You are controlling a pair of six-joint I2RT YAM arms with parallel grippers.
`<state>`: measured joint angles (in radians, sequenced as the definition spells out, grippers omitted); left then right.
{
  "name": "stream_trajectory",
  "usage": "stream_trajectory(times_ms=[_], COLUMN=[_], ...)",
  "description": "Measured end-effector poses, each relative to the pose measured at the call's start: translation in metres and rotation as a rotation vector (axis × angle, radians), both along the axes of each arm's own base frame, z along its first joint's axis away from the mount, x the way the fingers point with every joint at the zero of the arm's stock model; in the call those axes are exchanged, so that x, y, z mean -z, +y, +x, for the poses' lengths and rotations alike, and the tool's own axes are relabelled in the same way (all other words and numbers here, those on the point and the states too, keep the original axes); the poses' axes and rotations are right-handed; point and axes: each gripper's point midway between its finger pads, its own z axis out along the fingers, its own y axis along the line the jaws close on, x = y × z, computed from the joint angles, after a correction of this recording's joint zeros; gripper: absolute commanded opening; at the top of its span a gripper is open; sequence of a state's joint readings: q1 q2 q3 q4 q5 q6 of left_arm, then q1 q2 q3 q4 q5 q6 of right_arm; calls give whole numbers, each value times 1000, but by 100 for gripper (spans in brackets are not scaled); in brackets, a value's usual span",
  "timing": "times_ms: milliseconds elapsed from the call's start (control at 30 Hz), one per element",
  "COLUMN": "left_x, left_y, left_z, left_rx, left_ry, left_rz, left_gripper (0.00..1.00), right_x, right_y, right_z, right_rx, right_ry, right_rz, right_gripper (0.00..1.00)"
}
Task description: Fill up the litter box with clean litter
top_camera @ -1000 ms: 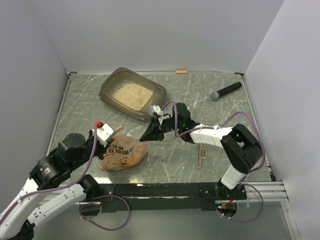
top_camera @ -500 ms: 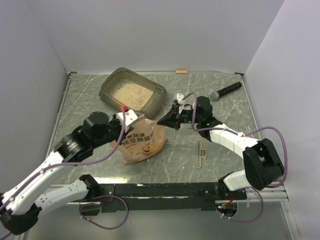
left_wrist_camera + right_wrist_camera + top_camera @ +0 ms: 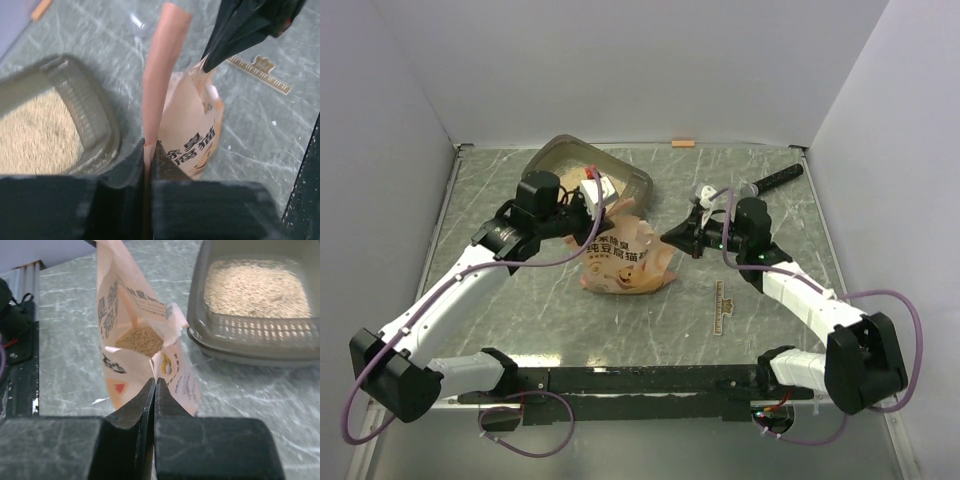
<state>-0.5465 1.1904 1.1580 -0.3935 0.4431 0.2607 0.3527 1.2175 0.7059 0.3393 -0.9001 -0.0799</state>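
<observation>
The orange-pink litter pouch point(image 3: 623, 262) hangs upright between my grippers, just in front of the litter box point(image 3: 632, 184). My left gripper point(image 3: 603, 212) is shut on the pouch's upper left edge point(image 3: 159, 75). My right gripper point(image 3: 667, 237) is shut on the pouch's right corner point(image 3: 172, 371). The pouch mouth gapes in the right wrist view, and beige granules point(image 3: 142, 340) show inside. The grey-brown litter box point(image 3: 200, 305) holds a layer of tan litter point(image 3: 252, 287); it also shows in the left wrist view point(image 3: 95, 115). My left arm covers part of the box from above.
A black microphone-like stick point(image 3: 775, 180) lies at the back right. A small wooden ruler point(image 3: 724, 305) lies right of the pouch, also in the left wrist view point(image 3: 257, 74). An orange tab point(image 3: 683, 144) sits at the back wall. Grey walls close in three sides.
Both arms have carried the pouch from the front left toward the back and right. It was already hanging between my grippers and is now beside the litter box.
</observation>
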Motion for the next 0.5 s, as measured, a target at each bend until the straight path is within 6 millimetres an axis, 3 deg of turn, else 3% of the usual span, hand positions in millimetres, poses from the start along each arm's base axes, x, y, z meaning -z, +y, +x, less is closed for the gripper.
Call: stream_trajectory(times_ms=[67,100,200,333,500], left_x=[-6,-15,-44,-62,-47], left_y=[-5,-5,8,41,73], left_z=[-2,-3,-14,-40,-50], left_rx=[29,31,9,-84,-215], left_ry=[-27,-60,-181,-310,-331], left_rz=[-23,-48,-109,-187,-240], left_gripper=[47,61,73,79,79], right_x=[2,6,15,14,14], right_y=[-4,-5,-8,-10,-10], right_z=[-3,-5,-9,-14,-15], right_rx=[15,21,27,32,33], right_ry=[-9,0,13,-9,-6], right_rz=[2,-1,-3,7,11], right_gripper=[0,0,0,0,0])
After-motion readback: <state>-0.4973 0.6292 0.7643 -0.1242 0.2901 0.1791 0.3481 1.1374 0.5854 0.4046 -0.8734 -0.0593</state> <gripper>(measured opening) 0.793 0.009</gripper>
